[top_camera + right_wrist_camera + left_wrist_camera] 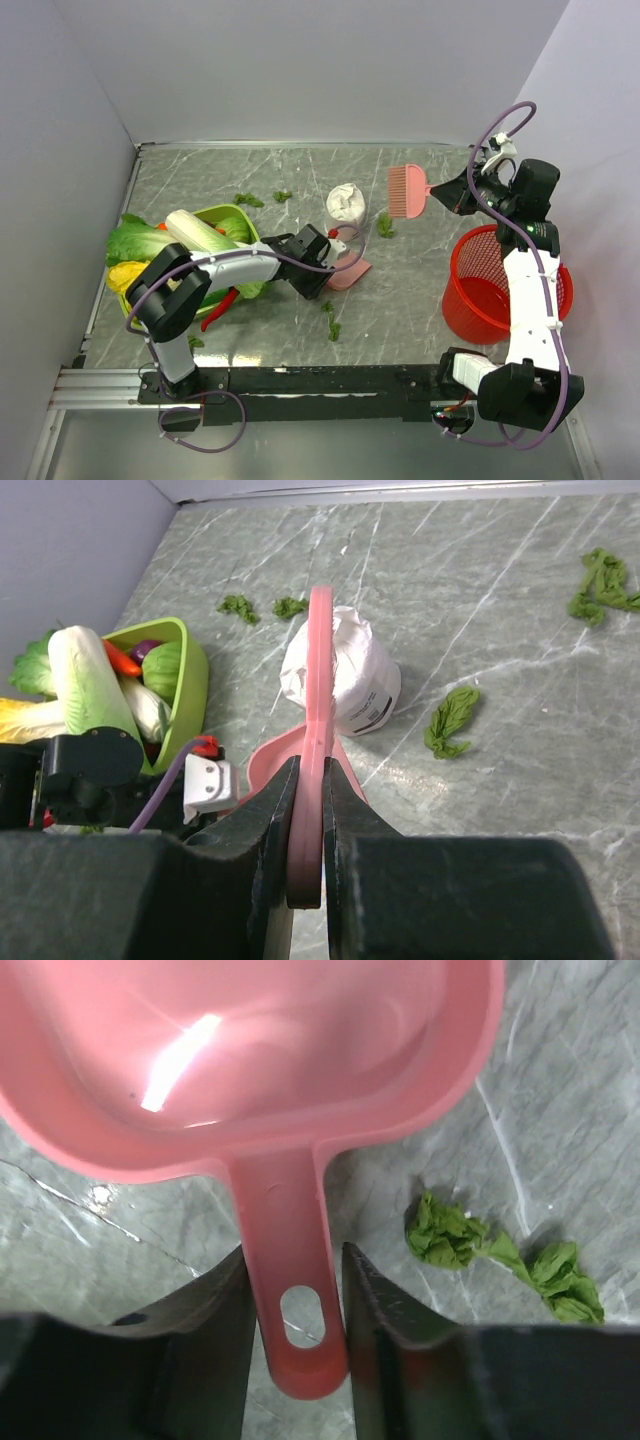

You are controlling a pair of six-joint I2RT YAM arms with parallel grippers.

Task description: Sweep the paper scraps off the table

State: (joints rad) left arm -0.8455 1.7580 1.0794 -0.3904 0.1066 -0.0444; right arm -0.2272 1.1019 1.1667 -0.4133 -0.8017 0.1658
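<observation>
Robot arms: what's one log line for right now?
left gripper: clamped on dustpan handle | right gripper: holding brush | paper scraps: unswept on table

your left arm (215, 268) and right arm (530, 290) are built alike: smooth white links set between chunky black joint housings. a thin purple cable (505, 118) runs along each arm and loops free in places. your left gripper (295, 1255) and right gripper (310, 770) end in flat, dark grey fingers (215, 1340) with straight inner edges, and a white bracket (210, 780) sits on the left one, with two small screw holes and a red tip.
</observation>
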